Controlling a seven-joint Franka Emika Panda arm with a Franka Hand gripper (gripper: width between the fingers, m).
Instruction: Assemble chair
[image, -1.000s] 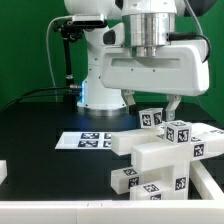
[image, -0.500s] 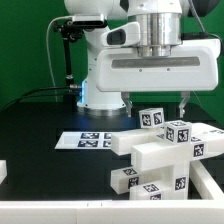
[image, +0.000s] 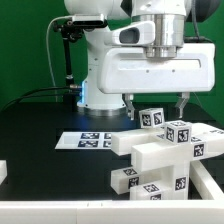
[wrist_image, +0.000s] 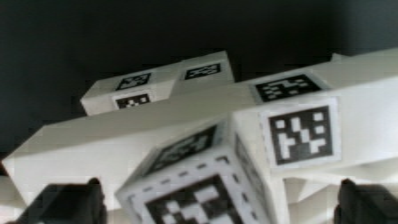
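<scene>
Chair (image: 160, 150) parts sit clustered on the black table (image: 40, 120), toward the exterior view's right, with the marker board (image: 90, 139) lying just beside them. Gripper (image: 156, 104) hangs directly above the cluster's rear cubes, so the parts lie straight below the tool. Jaws stand fully apart, holding nothing and touching nothing; wrist view shows both fingertips (wrist_image: 71, 200) flanking a tagged cube (wrist_image: 196, 175) with clear gaps. Judgement: a straight descent would straddle that cube.
</scene>
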